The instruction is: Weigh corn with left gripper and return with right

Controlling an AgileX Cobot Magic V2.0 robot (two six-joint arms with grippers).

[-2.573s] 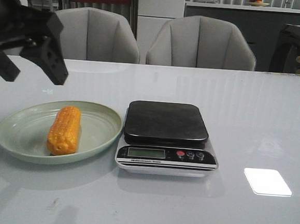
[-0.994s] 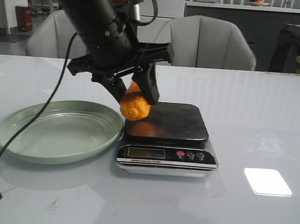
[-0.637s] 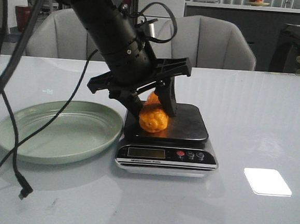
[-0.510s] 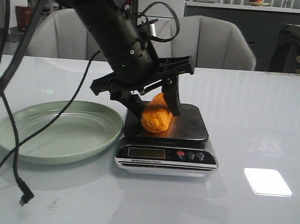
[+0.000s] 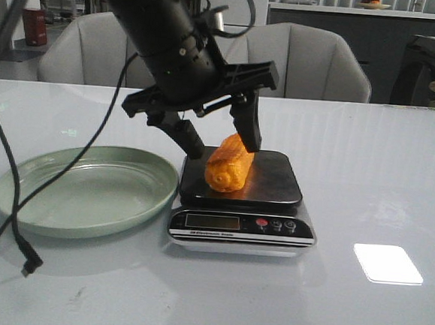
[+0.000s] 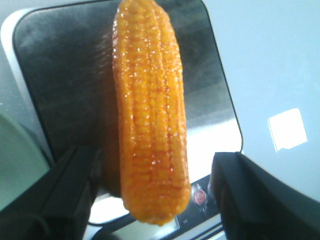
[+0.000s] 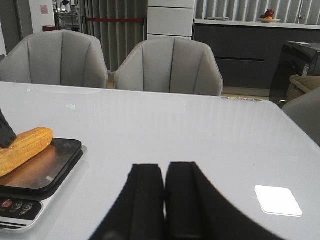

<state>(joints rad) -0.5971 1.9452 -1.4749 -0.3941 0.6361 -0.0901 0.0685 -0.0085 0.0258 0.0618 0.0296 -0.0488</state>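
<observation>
Orange corn [image 5: 228,166] lies on the scale [image 5: 242,178] beside the green plate [image 5: 87,188]; the left gripper [image 5: 218,138] straddles it, fingers apart. Left wrist: both fingers [image 6: 252,197] clear of the cob. Right wrist: right gripper [image 7: 164,192] fingers pressed together above the table [image 7: 200,130].

Corn [image 6: 151,120] on scale [image 6: 65,90], jaws spread clear.

- Even indoor light; the glossy counter [image 5: 367,182] mirrors a bright rectangular glare patch [image 5: 387,264].
- Soft shadows lie under the plate [image 5: 87,190] and scale [image 5: 242,202].
- In the left wrist view the corn [image 6: 150,115] glistens, slightly blurred; the black fingers [image 6: 260,200] are out of focus.
</observation>
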